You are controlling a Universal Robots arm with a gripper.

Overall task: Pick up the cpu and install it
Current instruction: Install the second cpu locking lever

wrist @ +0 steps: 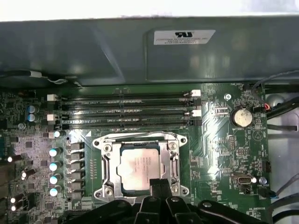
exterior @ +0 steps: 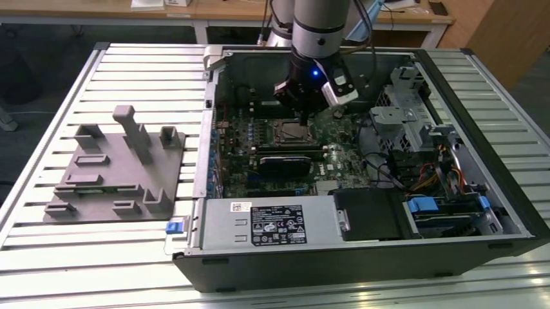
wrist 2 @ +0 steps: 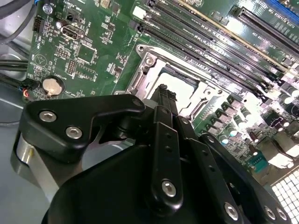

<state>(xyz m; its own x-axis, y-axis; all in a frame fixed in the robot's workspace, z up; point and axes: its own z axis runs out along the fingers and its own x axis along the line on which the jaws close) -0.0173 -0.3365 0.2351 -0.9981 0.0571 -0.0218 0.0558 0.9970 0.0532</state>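
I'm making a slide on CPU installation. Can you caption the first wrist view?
Gripper poised at the edge of the cpu, which sits inside the metal-framed socket on the motherboard.

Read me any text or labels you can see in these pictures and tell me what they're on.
Sticker on the grey metal box: too small to read.
Label on the case wall: blurred.
Print on the cpu: too faint.
Nothing reads clearly.
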